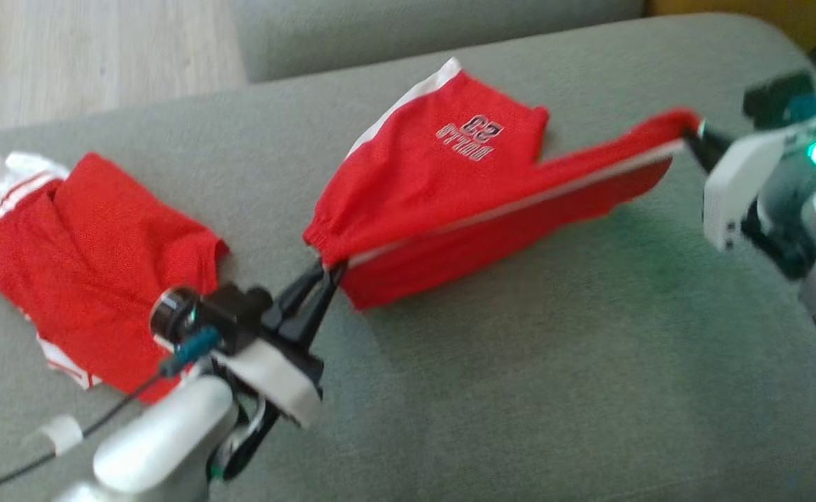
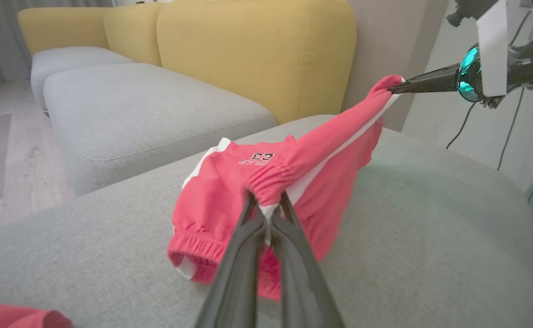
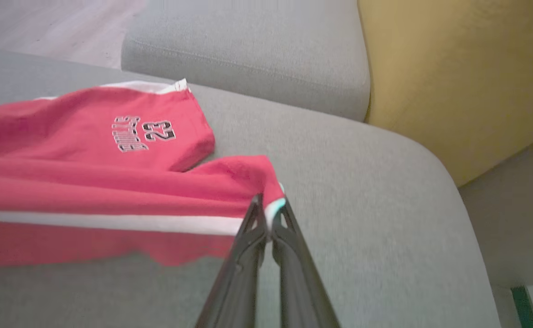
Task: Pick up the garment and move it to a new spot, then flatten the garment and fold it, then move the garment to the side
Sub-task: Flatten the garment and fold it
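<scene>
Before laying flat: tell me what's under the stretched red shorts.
Grey cushion shows under the red shorts, stretched between left pincer and right pincer. Beneath the resting far part is covered.

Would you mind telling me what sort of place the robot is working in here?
Probably a living room: grey sofa seats, yellow back cushions behind them, and a pale wooden floor beside.

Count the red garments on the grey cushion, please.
2. The held garment is stretched between the left gripper and the right gripper, over the cushion. The second garment lies crumpled at its left end. Others may lie out of view.
</scene>
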